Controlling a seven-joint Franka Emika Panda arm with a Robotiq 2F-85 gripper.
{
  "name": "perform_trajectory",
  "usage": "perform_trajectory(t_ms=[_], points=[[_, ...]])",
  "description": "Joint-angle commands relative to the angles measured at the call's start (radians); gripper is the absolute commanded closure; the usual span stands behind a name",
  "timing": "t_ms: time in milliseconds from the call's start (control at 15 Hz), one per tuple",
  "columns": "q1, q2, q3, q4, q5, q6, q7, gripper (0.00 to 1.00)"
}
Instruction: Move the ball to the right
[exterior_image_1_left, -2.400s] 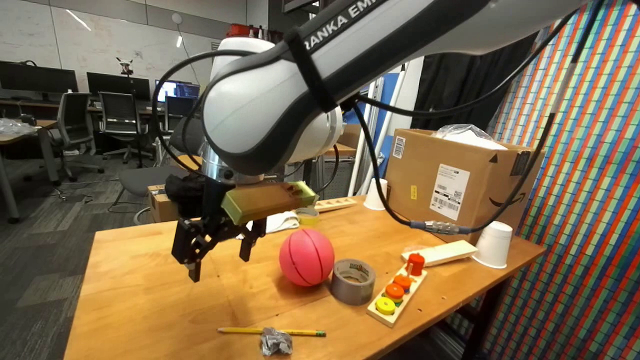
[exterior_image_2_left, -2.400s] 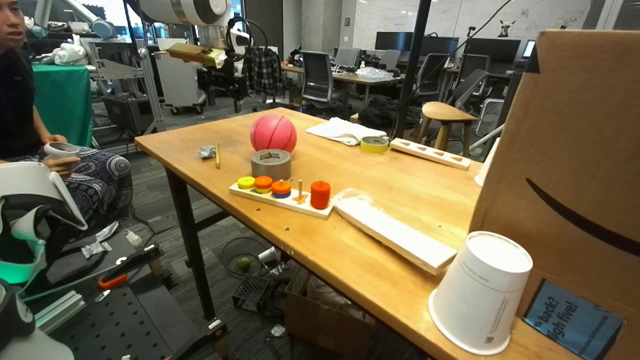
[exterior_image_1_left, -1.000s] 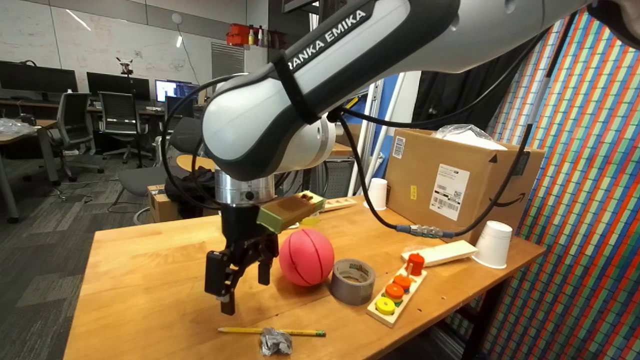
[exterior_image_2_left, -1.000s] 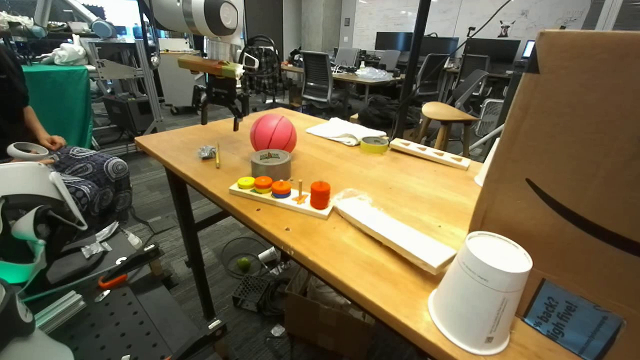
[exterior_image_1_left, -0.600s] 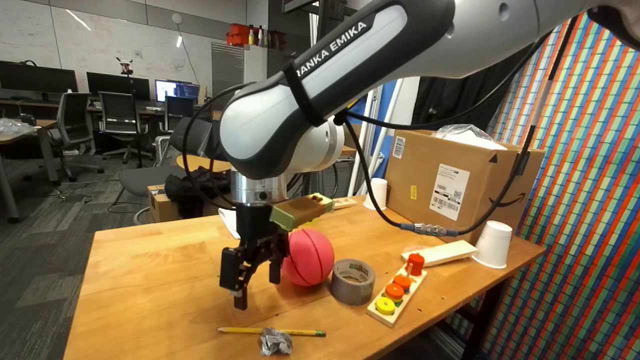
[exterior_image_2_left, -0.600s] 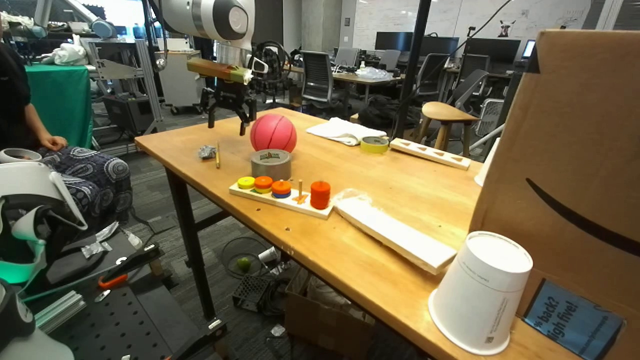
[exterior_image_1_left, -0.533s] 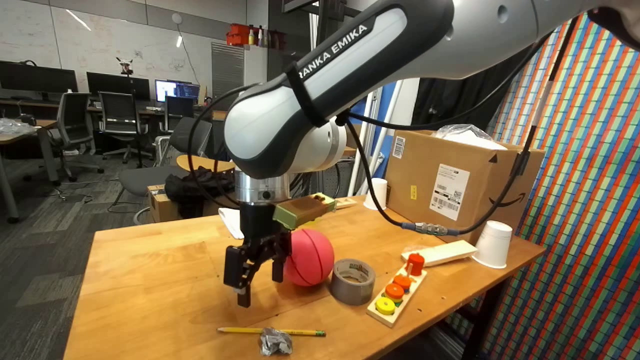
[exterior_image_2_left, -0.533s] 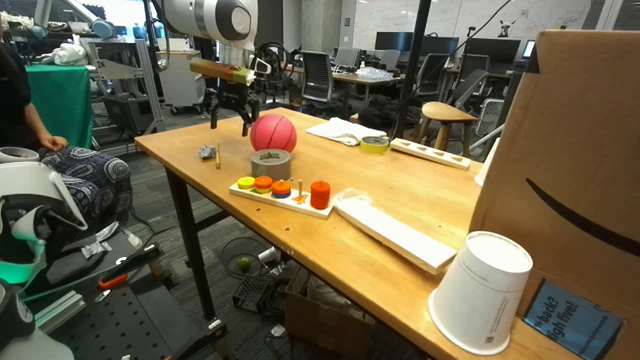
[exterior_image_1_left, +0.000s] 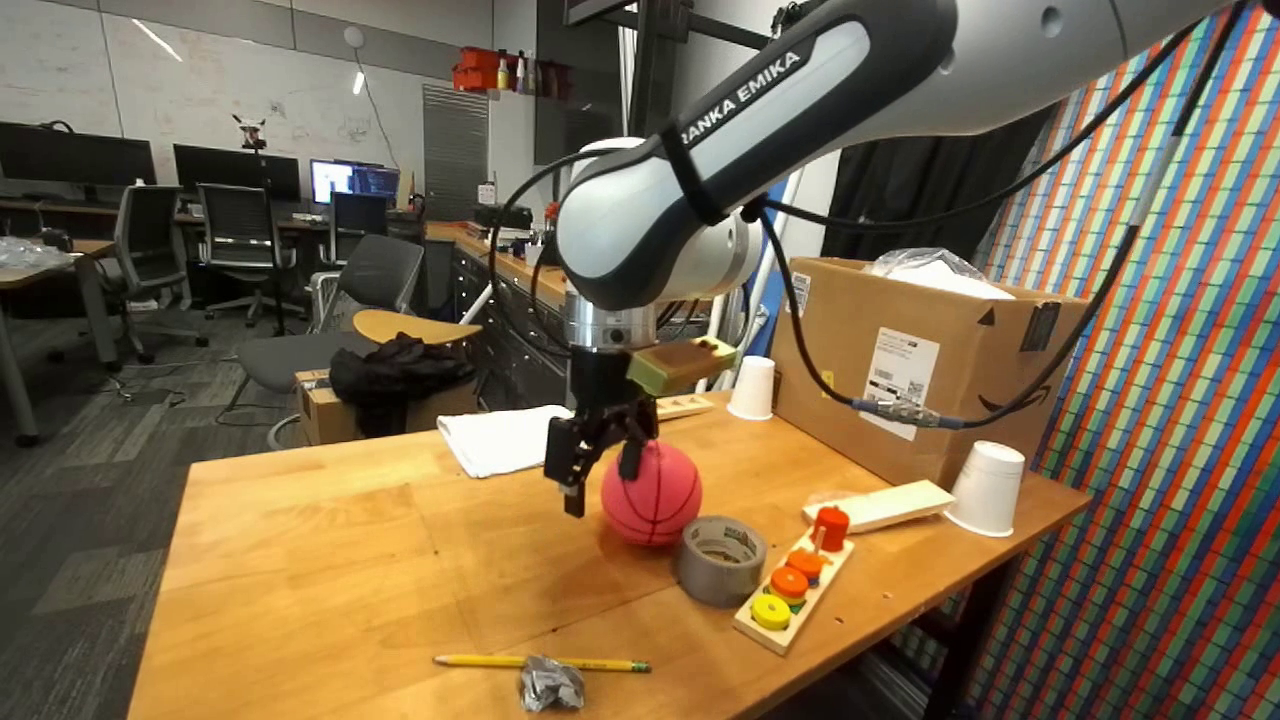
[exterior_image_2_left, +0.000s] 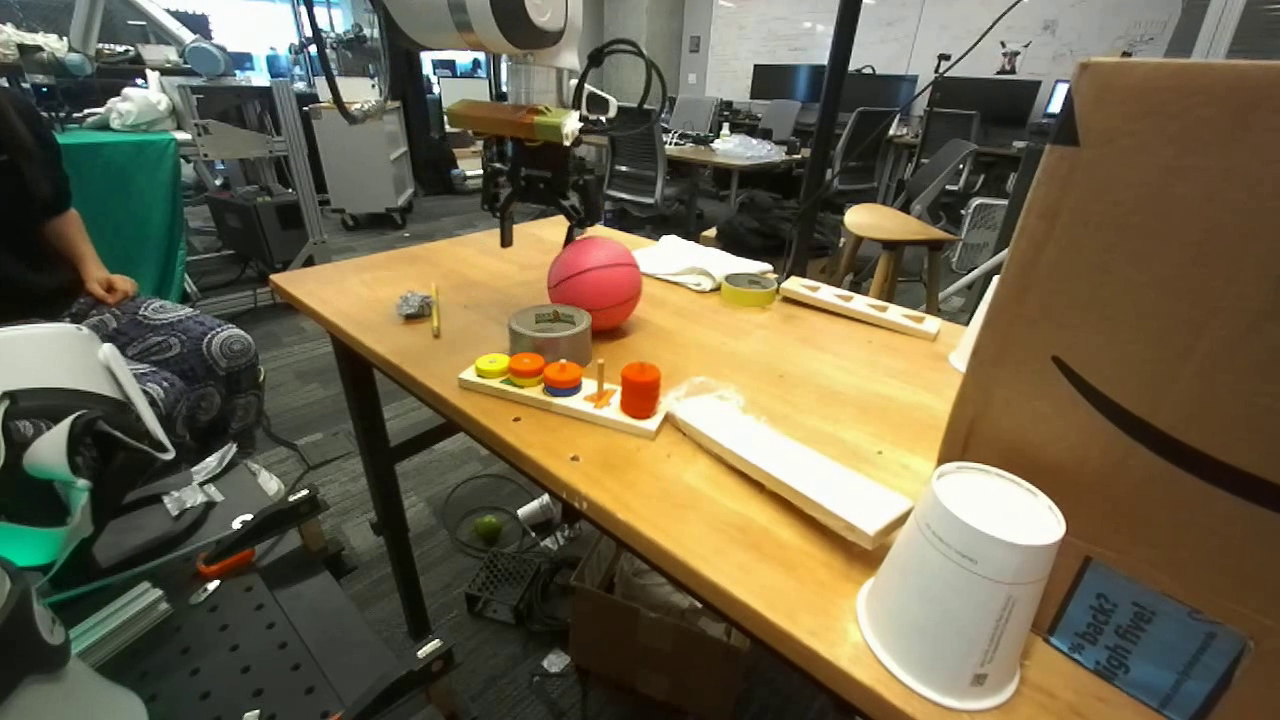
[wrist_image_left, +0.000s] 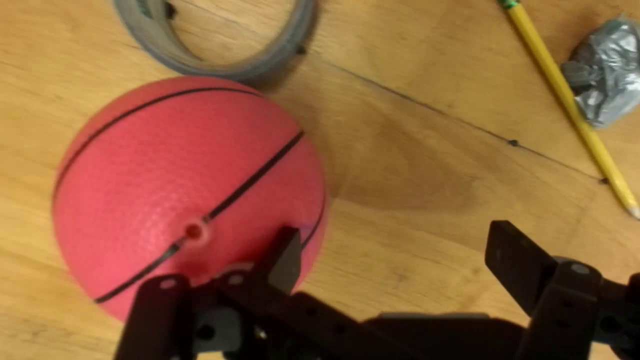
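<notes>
The pink ball (exterior_image_1_left: 655, 500) with black lines rests on the wooden table, and it shows in an exterior view (exterior_image_2_left: 596, 285) and in the wrist view (wrist_image_left: 185, 175). My gripper (exterior_image_1_left: 602, 484) is open with nothing between its fingers. It is above the table at the ball's side, as an exterior view (exterior_image_2_left: 540, 242) also shows. In the wrist view the gripper (wrist_image_left: 395, 242) has one finger overlapping the ball's edge, and the other stands well off it over bare wood. I cannot tell for sure whether that finger touches the ball.
A grey tape roll (exterior_image_1_left: 717, 578) stands close beside the ball. A peg toy (exterior_image_1_left: 790, 590), a wooden board (exterior_image_1_left: 885, 505), paper cups (exterior_image_2_left: 965, 590) and a large box (exterior_image_1_left: 880, 370) are nearby. A pencil (exterior_image_1_left: 480, 661), foil lump (exterior_image_1_left: 552, 686) and white cloth (exterior_image_2_left: 690, 262) lie around.
My gripper came down beside the ball, then moved right in both exterior views. The ball has shifted right and turned. The grey tape roll has shifted slightly right too. The gripper stays open.
</notes>
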Motion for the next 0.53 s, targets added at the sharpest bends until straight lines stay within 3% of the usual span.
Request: perform_trajectory(t_ms=[0,467], points=[[-0.014,-0.142,-0.050,-0.122,-0.120,-0.008,0.070,0.00],[-0.025,-0.345,-0.041,-0.376,-0.192,0.020,0.215,0.00]])
